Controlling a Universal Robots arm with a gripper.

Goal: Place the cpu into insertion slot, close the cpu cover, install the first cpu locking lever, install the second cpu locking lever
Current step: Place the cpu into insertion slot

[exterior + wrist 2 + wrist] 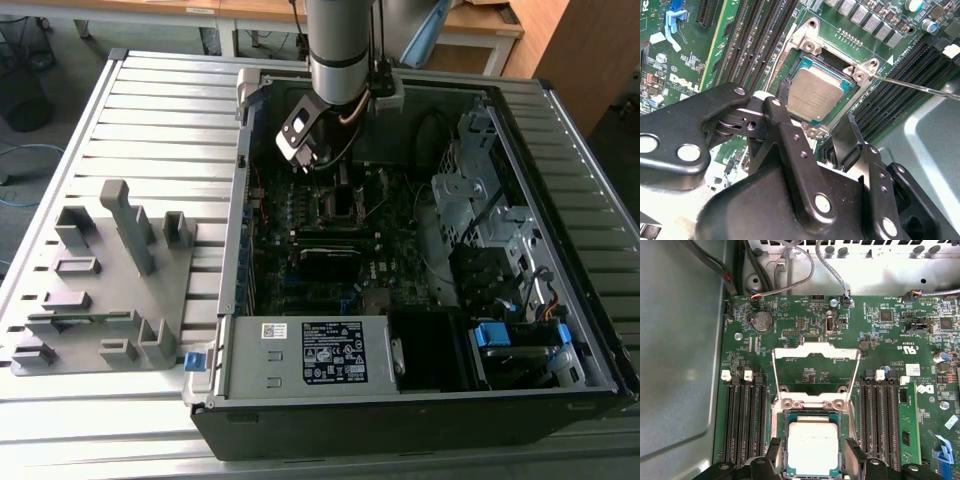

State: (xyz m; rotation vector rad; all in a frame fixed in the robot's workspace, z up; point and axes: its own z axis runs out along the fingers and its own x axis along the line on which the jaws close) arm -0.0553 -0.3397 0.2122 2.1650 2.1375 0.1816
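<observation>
Straddling the cpu [812, 447] in the insertion slot [781, 437], the gripper [813, 452] gapes wide, fingers [774, 449] clear of its edges.

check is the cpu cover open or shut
Open: the cover is tipped back off the socket, and the chip lies uncovered in it.
</observation>
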